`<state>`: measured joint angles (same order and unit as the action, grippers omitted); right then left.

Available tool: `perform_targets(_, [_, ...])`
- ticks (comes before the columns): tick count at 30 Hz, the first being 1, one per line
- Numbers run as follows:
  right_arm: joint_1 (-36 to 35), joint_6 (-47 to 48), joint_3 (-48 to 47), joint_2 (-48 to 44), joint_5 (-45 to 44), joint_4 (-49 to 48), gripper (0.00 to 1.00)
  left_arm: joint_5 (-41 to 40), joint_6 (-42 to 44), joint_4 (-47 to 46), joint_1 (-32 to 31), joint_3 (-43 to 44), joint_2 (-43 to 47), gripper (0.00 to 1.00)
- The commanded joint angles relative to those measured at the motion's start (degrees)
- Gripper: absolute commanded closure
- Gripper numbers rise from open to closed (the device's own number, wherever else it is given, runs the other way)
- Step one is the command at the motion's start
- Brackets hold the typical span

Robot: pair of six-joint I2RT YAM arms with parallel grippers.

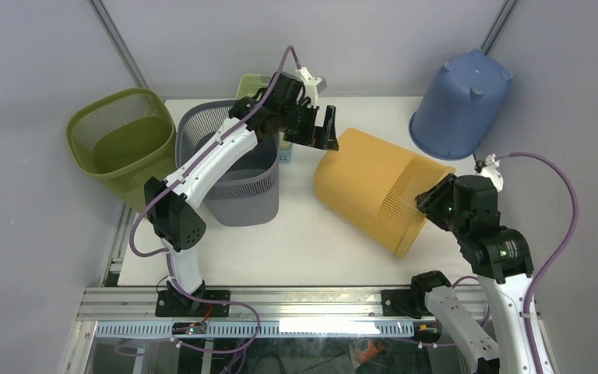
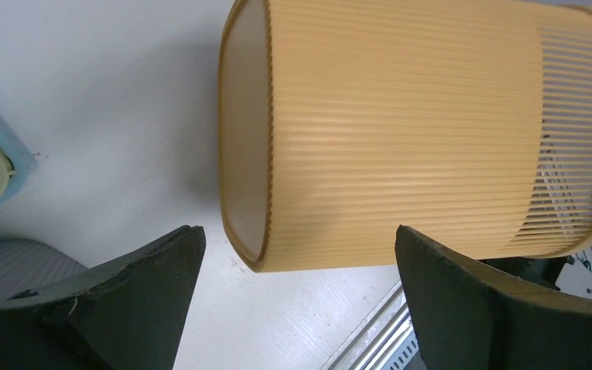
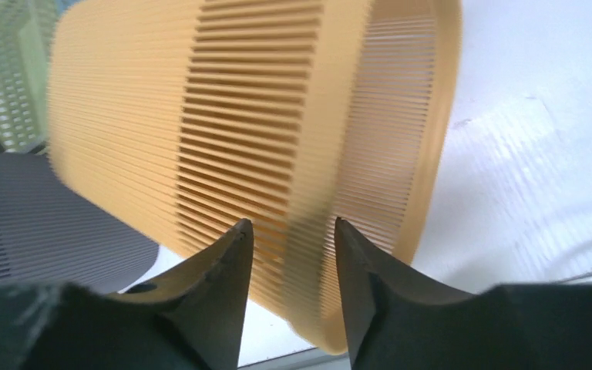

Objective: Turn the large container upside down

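We find the right gripper (image 1: 434, 196) (image 3: 289, 227) at the mouth end of the large yellow container (image 1: 374, 191) (image 3: 239, 116); its fingers (image 3: 216, 270) stand a narrow gap apart against the slatted wall by the rim; we cannot tell whether they pinch that wall or only lie against it, since the right wrist view is blurred.

The left gripper (image 1: 328, 128) (image 2: 301, 239) is spread wide, holding nothing; the closed base of the container (image 2: 401, 131) shows between and beyond its fingers (image 2: 146, 285), near them but apart.

The container lies on its side on the white table (image 1: 280, 249), base toward the far left, mouth toward the near right, so it sits between the two grippers.

Further out, a grey ribbed basket (image 1: 237, 171) stands upright left of the container, under the left arm; a green mesh basket (image 1: 121, 140) stands beside it at the table's left edge; a blue bin (image 1: 459, 105) sits tilted by the far right corner, its footed base turned upward.
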<state>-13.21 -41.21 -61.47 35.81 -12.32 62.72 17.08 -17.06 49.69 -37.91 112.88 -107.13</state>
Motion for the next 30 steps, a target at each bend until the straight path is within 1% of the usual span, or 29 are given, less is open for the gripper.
perform_targets(1, [0.20, 3.42, -1.56, 1.00, -7.54, 3.25, 0.50, 1.14, -0.59, -2.16, -0.41, -1.23, 0.45, 0.01])
perform_targets(2, [0.20, 3.54, -2.05, 1.13, -7.96, 3.88, 0.48, 1.09, -0.59, -2.17, -0.41, -1.17, 0.09, 0.01])
perform_targets(5, [0.20, 3.93, -3.54, 1.53, -8.73, 5.00, 0.48, 1.94, -0.48, -2.35, -0.41, -0.98, -1.01, 0.01])
perform_targets(13, [0.20, 3.90, -5.06, 1.71, -9.96, 6.11, 0.57, 6.33, -1.31, -3.95, -0.75, 0.82, -5.25, 0.01])
perform_targets(20, [0.19, 2.66, -3.37, 0.87, -9.41, 5.70, 0.64, 10.75, -2.63, -4.78, -2.18, 2.08, -7.66, 0.01])
perform_targets(22, [0.20, 1.59, -2.10, 0.33, -6.74, 4.24, 0.66, 12.47, -3.15, -5.12, -2.40, 2.70, -7.90, 0.01])
perform_targets(26, [0.20, -2.89, 2.10, -1.97, 1.12, -1.94, 0.69, 14.43, -4.32, -5.83, -2.43, 4.06, -7.52, 0.01])
perform_targets(30, [0.20, -10.70, 9.21, -7.15, 8.09, -10.91, 0.83, 15.28, -5.18, -5.92, -2.38, 5.92, -7.09, 0.01])
